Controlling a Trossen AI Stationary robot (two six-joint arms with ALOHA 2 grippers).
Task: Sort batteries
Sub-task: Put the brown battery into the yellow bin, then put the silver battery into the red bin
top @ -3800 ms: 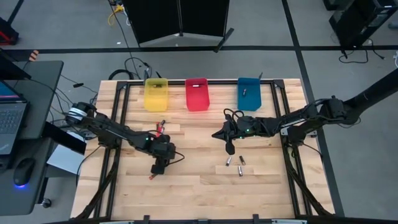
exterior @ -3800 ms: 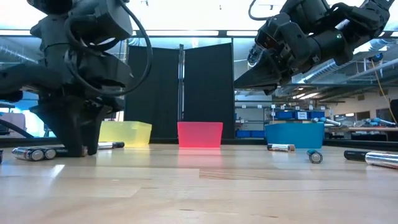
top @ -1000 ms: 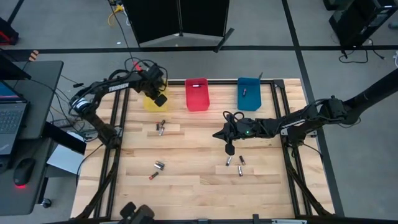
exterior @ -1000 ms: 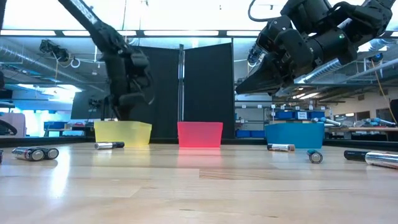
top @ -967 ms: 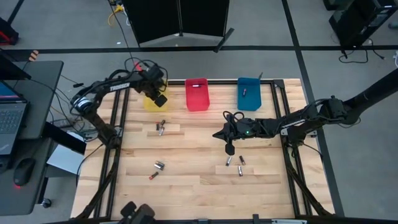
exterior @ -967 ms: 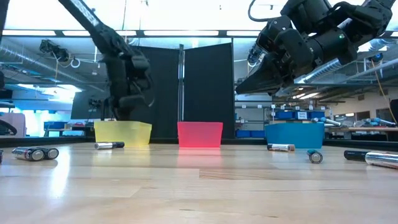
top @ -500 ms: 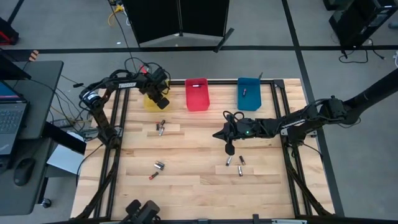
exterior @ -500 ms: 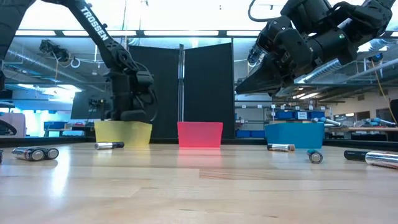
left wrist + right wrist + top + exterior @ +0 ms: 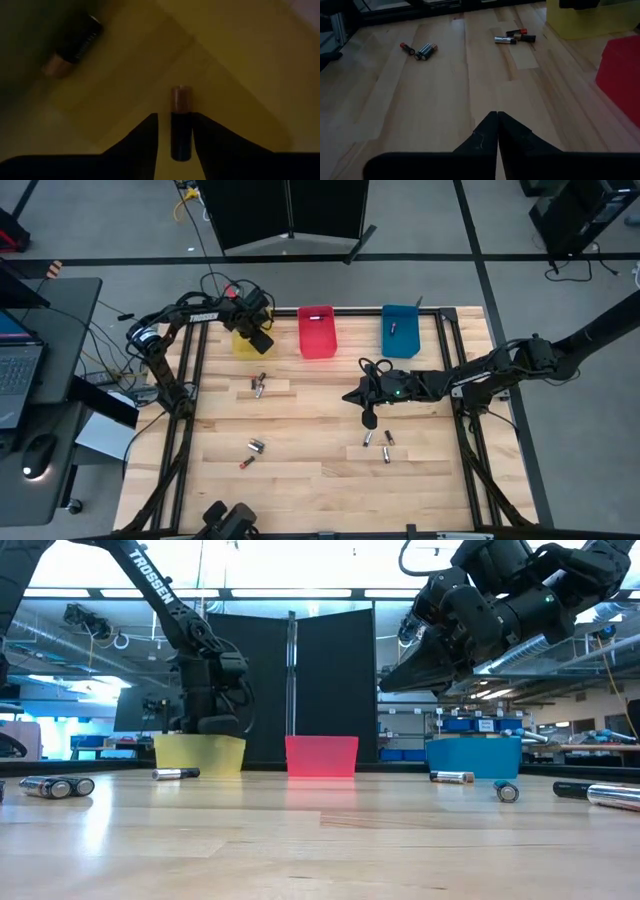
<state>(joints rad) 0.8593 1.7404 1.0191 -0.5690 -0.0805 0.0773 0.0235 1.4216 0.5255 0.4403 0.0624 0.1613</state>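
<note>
Yellow bin (image 9: 243, 340) was entered by the left gripper (image 9: 173, 145), whose slightly parted fingers flanked a battery (image 9: 180, 122) lying lengthwise between them, grip uncertain; right gripper (image 9: 497, 131) was closed, empty.

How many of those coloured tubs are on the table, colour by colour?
yellow bin: 1
red bin: 1
blue bin: 1
Total: 3
</note>
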